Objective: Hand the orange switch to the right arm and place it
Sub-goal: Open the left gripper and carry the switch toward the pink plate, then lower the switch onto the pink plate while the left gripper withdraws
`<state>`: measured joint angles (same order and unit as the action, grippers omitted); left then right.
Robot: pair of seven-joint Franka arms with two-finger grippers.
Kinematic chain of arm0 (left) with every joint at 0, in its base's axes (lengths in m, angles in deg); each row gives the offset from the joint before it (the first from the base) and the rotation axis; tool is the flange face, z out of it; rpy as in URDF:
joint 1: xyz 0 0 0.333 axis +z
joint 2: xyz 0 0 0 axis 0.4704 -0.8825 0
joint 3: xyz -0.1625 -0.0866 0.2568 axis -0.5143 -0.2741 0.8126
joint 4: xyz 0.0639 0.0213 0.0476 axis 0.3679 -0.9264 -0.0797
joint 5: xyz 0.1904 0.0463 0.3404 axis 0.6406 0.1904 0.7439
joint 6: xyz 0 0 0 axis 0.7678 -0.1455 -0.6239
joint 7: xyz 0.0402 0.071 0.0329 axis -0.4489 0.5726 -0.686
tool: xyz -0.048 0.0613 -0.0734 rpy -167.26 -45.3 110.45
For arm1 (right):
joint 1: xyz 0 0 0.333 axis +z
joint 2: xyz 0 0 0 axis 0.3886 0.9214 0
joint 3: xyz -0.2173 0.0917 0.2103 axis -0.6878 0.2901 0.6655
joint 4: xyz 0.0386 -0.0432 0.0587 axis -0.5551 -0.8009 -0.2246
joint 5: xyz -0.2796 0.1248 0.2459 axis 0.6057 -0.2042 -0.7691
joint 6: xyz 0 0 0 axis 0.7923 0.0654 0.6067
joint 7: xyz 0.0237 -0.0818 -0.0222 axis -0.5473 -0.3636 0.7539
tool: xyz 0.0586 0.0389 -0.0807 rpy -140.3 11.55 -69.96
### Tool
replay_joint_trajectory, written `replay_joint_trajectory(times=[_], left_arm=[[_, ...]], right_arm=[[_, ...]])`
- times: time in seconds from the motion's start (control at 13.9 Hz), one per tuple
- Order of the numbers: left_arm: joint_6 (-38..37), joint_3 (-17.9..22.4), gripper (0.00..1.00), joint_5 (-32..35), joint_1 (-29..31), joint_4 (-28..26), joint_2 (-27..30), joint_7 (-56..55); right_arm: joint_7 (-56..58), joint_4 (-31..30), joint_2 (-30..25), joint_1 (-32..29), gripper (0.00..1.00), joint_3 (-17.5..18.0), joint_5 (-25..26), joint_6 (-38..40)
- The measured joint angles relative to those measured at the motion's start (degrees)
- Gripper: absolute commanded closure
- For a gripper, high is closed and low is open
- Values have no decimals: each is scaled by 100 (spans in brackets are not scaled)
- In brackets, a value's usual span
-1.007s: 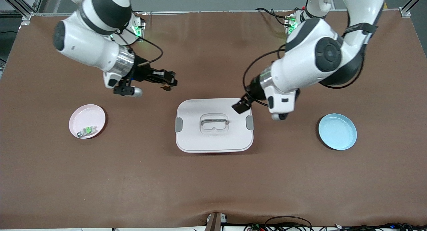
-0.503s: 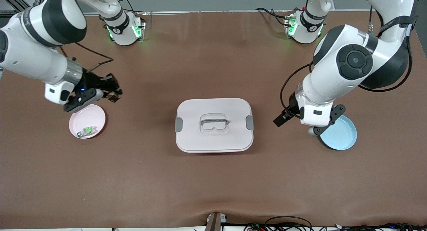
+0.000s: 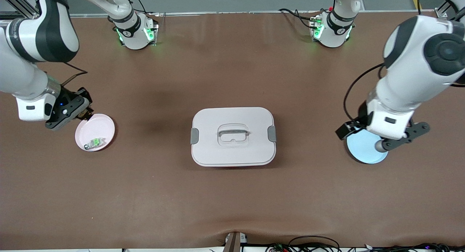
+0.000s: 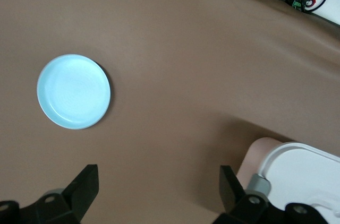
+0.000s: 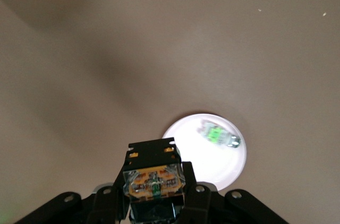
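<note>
The right gripper (image 5: 154,203) pinches the orange switch (image 5: 154,180) between its fingers, high in the air, still off to the side of the pink plate (image 3: 105,124). A pale clear part with a green middle (image 3: 95,142) lies in the pink plate. The left gripper (image 4: 156,195) hangs with its fingers spread wide and nothing between them, high over the table beside the blue plate (image 3: 363,154), well apart from the pink plate, with the white lidded box (image 3: 232,150) between the two plates.

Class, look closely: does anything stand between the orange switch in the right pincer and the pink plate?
Nothing visible does. The right pincer holds the orange switch high in the air, off to the side of the pink plate; a green-centred part lies on the plate.
</note>
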<state>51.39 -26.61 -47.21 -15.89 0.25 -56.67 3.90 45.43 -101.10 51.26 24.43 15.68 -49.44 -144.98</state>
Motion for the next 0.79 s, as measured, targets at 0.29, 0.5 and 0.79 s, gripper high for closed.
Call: replay_joint_trajectory(times=[0.29, 0.5, 0.79], left_arm=[[-284, 1, 0, 0, 199, 1, 171, 799], [-506, 16, 0, 0, 316, 2, 440, 1473], [-1010, 1128, 0, -547, -501, -67, 903, 2486]], right_arm=[[1719, -251, 398, -495, 89, 1, 65, -739], [2782, -536, 684, -738, 89, -1, 70, -1498], [3559, -1460, 795, -911, 89, 2, 77, -2844]])
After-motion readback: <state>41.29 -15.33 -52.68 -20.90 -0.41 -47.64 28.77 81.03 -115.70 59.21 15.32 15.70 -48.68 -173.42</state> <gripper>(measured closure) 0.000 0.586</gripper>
